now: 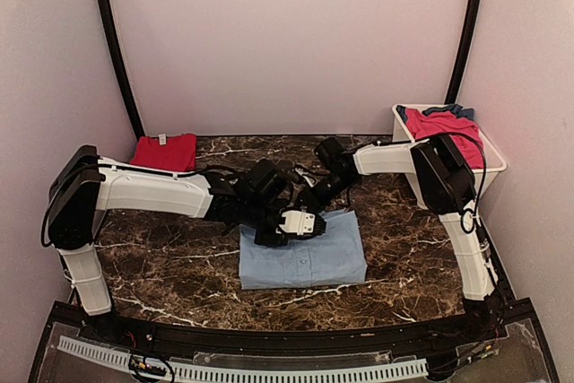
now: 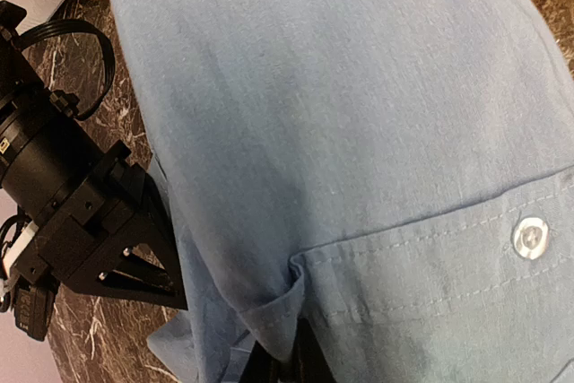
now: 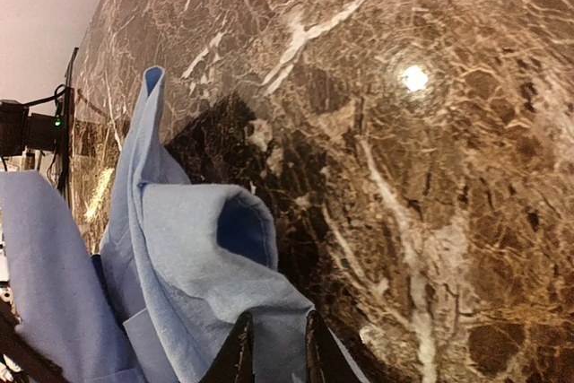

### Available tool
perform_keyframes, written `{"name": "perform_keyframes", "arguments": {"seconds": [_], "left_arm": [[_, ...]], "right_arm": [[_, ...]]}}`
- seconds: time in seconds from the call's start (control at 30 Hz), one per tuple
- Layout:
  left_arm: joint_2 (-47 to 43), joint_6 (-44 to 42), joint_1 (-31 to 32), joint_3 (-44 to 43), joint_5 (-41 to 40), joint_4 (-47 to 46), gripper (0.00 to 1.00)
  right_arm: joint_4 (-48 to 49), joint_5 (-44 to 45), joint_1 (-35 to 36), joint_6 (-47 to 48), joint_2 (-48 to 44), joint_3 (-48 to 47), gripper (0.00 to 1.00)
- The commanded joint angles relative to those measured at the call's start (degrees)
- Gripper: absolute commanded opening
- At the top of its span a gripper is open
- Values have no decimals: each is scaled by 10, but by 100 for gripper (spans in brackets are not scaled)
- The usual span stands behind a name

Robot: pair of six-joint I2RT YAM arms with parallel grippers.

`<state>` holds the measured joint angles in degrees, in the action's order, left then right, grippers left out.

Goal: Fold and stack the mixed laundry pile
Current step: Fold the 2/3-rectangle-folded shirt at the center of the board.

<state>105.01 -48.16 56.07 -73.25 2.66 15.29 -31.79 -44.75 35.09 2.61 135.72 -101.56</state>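
The desk (image 1: 161,266) carries the light-blue shirt (image 1: 305,257) at its middle, already a rough rectangle, so I judge its folding to be the step in hand. The tub (image 1: 495,163) on the right holds red and blue clothes (image 1: 439,123). A folded red piece (image 1: 166,152) lies at the far left. The left tool (image 2: 280,363) pinches a fold by the pocket (image 2: 448,293), and the right tool (image 3: 274,352), narrow, grips a raised edge. The next move calls for laying both edges flat, then releasing.

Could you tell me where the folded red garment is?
Top view: the folded red garment lies at the table's back left, behind the left arm.
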Motion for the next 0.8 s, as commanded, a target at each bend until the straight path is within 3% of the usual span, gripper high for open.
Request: {"name": "perform_keyframes", "arguments": {"seconds": [0.0, 0.17, 0.5, 0.77], "left_arm": [[13, -68, -5, 30, -43, -109, 0], [12, -70, -2, 49, -7, -106, 0], [-41, -11, 78, 159, 9, -106, 0], [-70, 5, 85, 180, 15, -106, 0]], "right_arm": [[-5, -4, 19, 1, -4, 34, 18], [23, -9, 37, -19, -23, 75, 18], [84, -1, 66, -68, -105, 196, 19], [43, 65, 47, -67, -122, 132, 21]]}}
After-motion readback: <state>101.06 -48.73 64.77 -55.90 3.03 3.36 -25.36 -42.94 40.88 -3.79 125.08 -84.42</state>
